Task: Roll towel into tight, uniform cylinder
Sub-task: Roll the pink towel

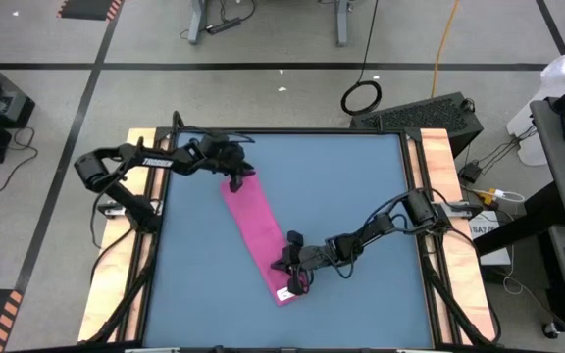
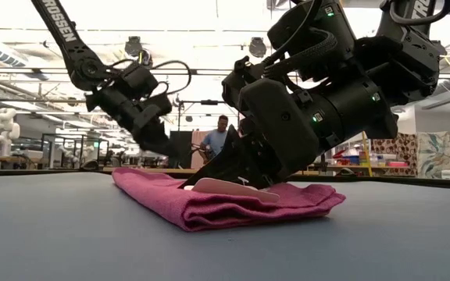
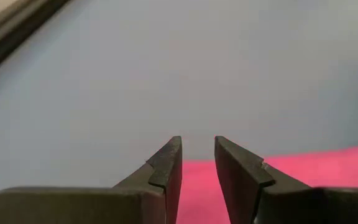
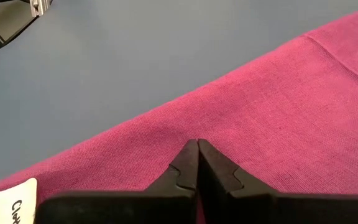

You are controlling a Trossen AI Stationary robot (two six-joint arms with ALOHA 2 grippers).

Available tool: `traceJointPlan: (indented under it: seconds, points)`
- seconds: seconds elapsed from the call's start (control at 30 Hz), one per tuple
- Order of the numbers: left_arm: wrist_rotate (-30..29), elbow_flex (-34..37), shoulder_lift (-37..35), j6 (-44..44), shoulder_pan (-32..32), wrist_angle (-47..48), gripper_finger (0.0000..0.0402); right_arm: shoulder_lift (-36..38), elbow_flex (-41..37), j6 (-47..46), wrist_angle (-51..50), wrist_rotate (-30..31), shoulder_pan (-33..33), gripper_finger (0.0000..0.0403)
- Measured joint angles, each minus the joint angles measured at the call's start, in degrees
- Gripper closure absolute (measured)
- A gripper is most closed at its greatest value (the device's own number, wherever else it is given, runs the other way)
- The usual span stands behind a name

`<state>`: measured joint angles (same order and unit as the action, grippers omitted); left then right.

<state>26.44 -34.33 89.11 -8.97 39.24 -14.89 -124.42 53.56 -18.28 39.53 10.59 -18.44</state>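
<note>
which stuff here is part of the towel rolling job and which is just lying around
Job:
- towel, folded into a long strip on the table
- white tag at its near end
- right gripper, shut, over the tag end
- left gripper, slightly open, at the far end

Lying about:
- cable coil on the floor
- person in the background

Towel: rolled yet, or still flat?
Still flat, folded into a long strip. The towel lies along the table in the high view; the low view shows stacked layers at its near edge, no roll.

Towel (image 1: 259, 233) diagonal on table (image 1: 361, 186), 1 claw at each end
</note>
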Motion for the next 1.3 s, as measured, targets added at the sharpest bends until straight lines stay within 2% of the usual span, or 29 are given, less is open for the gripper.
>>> traceJointPlan:
  seconds: [0.17, 0.37, 0.53, 0.63, 0.7, 0.8, 0.87, 1.0, 1.3]
  points:
    - [0.5, -0.8, -1.5, 1.2, 0.1, -0.6, 0.0302, 0.0, 0.0, -0.3, 0.0, 0.0, 0.0, 0.0403]
    - [-0.9, -0.9, -3.1, 1.1, 0.4, 4.7, 0.0302, 0.0, 0.0, -0.3, 0.0, 0.0, 0.0, 0.0403]
    - [6.3, -0.9, -3.0, 1.1, -2.1, 9.7, 0.0302, 0.0, 0.0, -0.1, 0.0, 0.0, 0.0, 0.0403]
    - [7.3, 0.4, -3.0, 1.2, -5.6, 11.4, 0.0302, 0.0, 0.0, -0.1, 0.0, 0.0, 0.0, 0.0403]
    - [4.1, 2.2, -3.0, 1.2, -8.0, 11.5, 0.0302, 0.0, 0.0, -0.1, 0.0, 0.0, 0.0, 0.0403]
    - [-4.7, 5.1, -2.9, 1.9, -10.5, 11.8, 0.0302, 0.0, 0.0, -0.1, 0.0, 0.0, 0.0, 0.0403]
    - [-8.2, 6.2, -2.9, 2.6, -11.0, 11.2, 0.0302, 0.0, 0.0, -0.4, 0.0, -0.1, 0.0, 0.0403]
    - [-11.0, 6.9, -3.1, 2.3, -10.8, 10.4, 0.0302, 0.0, 0.0, -0.5, 0.0, -0.1, 0.0, 0.0403]
    - [-13.2, 5.5, -4.2, -0.6, -9.7, 10.0, 0.0302, 0.2, 0.0, -0.9, 1.5, -0.2, 0.0, 0.0403]
